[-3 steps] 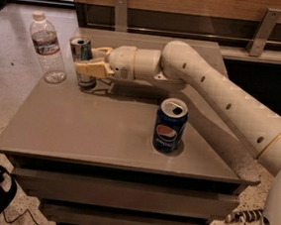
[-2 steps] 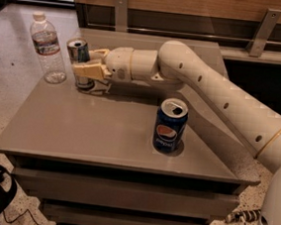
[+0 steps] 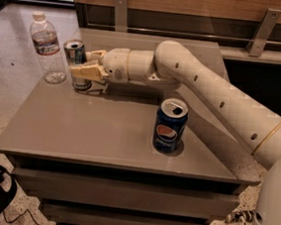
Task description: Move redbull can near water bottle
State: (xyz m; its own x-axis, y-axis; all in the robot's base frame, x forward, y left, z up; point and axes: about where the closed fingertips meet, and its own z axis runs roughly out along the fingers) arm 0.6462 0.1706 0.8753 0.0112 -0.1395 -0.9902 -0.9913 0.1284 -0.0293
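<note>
Placement looks like the step in hand: the redbull can [image 3: 75,54] stands at the far left part of the table [image 3: 79,128], just beside the water bottle [image 3: 47,46] and on its right, with a narrow gap between the two, so the task seems close to done. The gripper [image 3: 81,64] reaches in from the right at the end of the arm [image 3: 193,84], and its fingers [image 3: 87,71] are loosening around the can's lower half, one crossing in front of it and the other behind. The base already sits on the tabletop. To finish well, the fingers should part evenly so neither drags it sideways. The pull-back is best made to the right, along the line of the arm and away from the bottle, which is tall, looks light and could tip at a nudge. The Pepsi can [image 3: 170,126] stands well apart, nearer the front under the forearm, so the arm should not dip while it retreats. The can is upright, its long axis vertical and its top facing up; which way its label faces is hidden by the fingers.
</note>
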